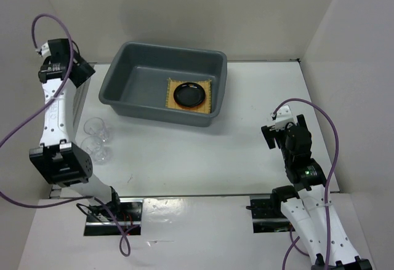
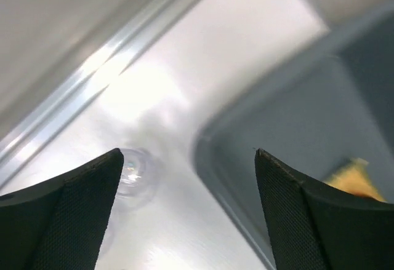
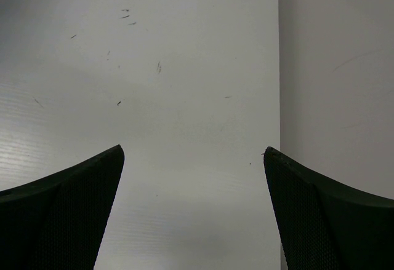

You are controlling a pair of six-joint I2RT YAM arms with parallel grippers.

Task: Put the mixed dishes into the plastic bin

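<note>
The grey bin (image 1: 169, 48) holds a woven mat (image 1: 172, 103) under a black plate (image 1: 189, 94) (left gripper (image 2: 188, 152), right gripper (image 3: 192, 149): wide, empty).

White counter (image 1: 203, 159). Carries grey plastic bin (image 1: 154, 111) toward far side; left of its near corner, far glass (image 1: 97, 128) and near glass (image 1: 95, 150), just beside each other.

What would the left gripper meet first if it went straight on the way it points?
Most likely bare table, in the gap between a clear glass and the plastic bin. The left gripper is open; blur leaves depth unsure.
</note>
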